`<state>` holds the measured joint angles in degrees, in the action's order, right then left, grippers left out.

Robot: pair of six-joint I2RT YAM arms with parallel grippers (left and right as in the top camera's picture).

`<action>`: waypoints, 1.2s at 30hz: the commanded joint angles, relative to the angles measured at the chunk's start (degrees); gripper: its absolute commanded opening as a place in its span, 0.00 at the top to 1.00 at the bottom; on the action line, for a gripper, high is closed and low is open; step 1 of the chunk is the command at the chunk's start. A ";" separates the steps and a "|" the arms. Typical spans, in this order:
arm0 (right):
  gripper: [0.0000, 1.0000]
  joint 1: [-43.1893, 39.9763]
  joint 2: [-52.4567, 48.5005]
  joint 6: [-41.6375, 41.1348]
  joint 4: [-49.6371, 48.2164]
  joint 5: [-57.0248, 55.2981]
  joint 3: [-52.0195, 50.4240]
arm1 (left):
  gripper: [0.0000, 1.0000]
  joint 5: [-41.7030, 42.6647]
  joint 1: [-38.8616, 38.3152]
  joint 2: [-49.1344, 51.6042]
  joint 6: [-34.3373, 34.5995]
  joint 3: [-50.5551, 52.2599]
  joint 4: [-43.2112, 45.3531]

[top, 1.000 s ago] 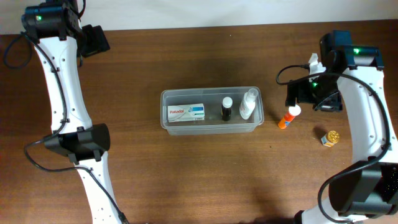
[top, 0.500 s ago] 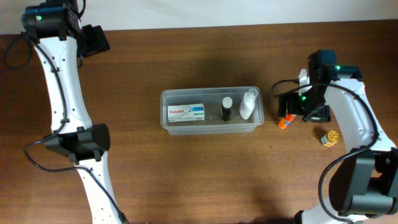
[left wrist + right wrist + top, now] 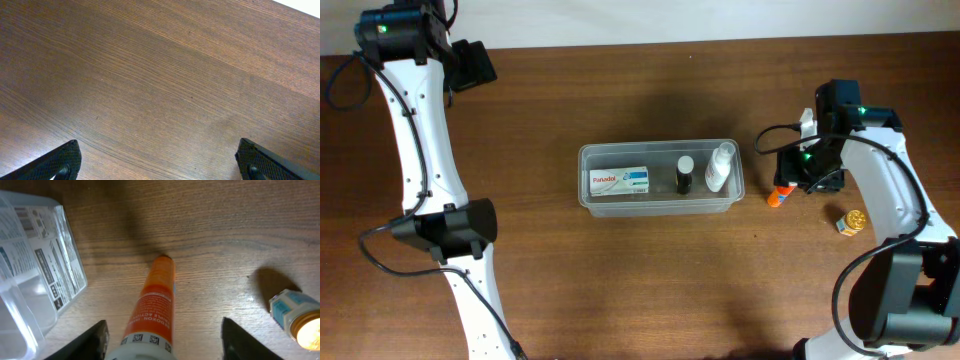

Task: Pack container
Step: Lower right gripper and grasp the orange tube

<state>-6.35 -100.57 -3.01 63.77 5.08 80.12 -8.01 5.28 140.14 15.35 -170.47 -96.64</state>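
My left gripper (image 3: 159,161) hangs over bare table (image 3: 150,75), brown wood with fine straight grain. Its black, stippled fingertips (image 3: 60,161) sit spread wide at the frame's corners, with nothing between them.

Near the table's middle lies the container (image 3: 660,208), a clear plastic rectangular tub with rounded corners and a raised rim, long side running left to right. Inside, from the left, are a flat white cardboard box (image 3: 617,181) lying down, a small dark bottle (image 3: 684,175) with a white cap, and a white bottle.

Just right of the tub, my right gripper (image 3: 165,339) is partly open, straddling a glossy orange tube (image 3: 152,305) standing on the wood, with a gap showing on one side. Further right stands a small gold-topped jar (image 3: 295,317).
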 commanded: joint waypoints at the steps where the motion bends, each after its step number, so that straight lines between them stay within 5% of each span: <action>1: 0.38 0.07 -0.20 -0.22 -0.17 0.35 -0.31 | 0.01 -0.66 -0.02 -0.74 -0.90 -0.42 -0.04; 22: 0.43 2.97 -0.42 -0.22 -1.66 0.07 -0.35 | 0.00 -0.66 -0.02 -0.74 -0.90 -0.42 -0.04; 36: 0.56 2.97 -0.42 -0.22 -0.59 -1.22 -0.35 | 0.00 -0.66 -0.24 -0.74 -0.90 -0.42 -0.04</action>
<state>-3.68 -100.57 -2.98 62.94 4.45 80.12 -8.01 5.21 140.14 15.35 -170.47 -96.64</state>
